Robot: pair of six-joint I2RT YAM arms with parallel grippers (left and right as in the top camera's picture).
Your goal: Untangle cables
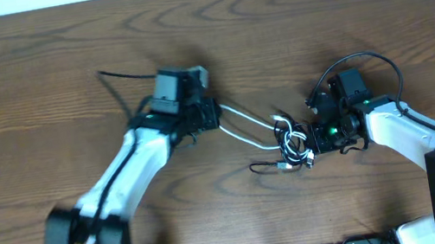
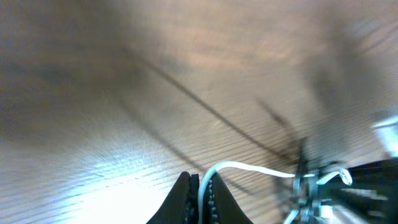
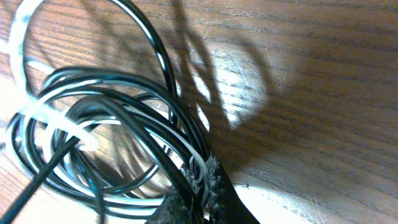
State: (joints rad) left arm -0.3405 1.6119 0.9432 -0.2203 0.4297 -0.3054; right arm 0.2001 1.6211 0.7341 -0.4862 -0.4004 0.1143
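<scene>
A thin white cable and a thin black cable lie knotted together in a small bundle at the table's middle. My left gripper is shut on the white cable, which runs from its jaws right to the bundle. My right gripper is shut on the bundle's right side, with white and black strands pinched between its fingers. The loops spread left of the jaws in the right wrist view.
The wooden table has a pale wall edge along the back. Thicker black arm cables loop behind my right arm and left arm.
</scene>
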